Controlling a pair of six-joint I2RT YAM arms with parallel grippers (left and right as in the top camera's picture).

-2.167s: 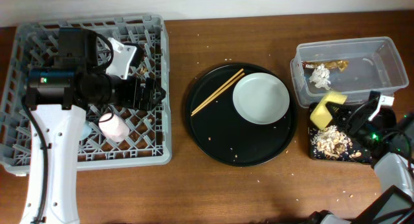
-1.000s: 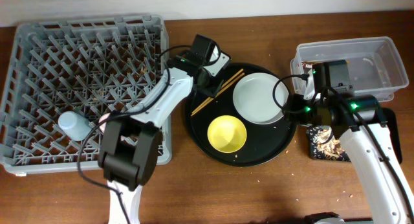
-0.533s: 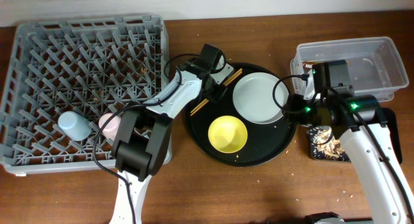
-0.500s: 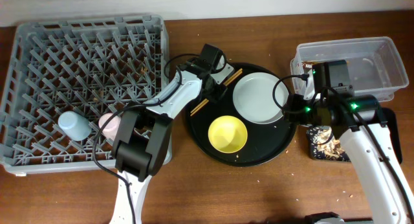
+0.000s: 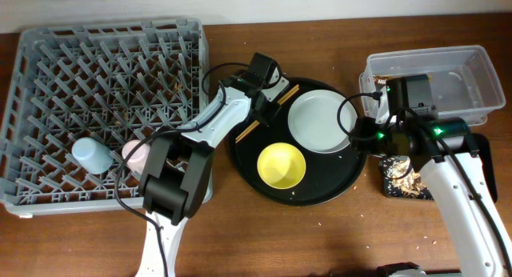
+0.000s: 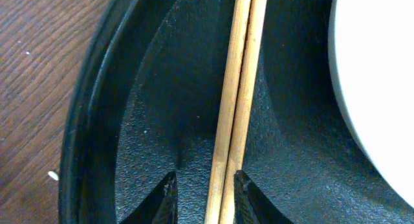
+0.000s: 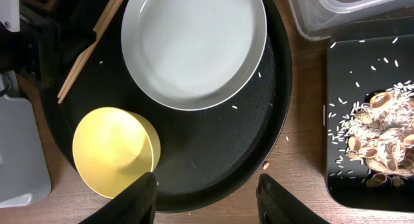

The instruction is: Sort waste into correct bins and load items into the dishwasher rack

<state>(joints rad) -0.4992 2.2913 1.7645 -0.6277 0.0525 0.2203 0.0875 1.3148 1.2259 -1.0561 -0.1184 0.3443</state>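
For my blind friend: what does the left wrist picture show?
Two wooden chopsticks lie side by side on a black tray, between the fingertips of the open left gripper. A white plate edges in at right.

A large round black tray (image 5: 336, 177) sits on the brown wooden table (image 5: 320, 245) — crumbs (image 7: 265, 164) scattered beside it.
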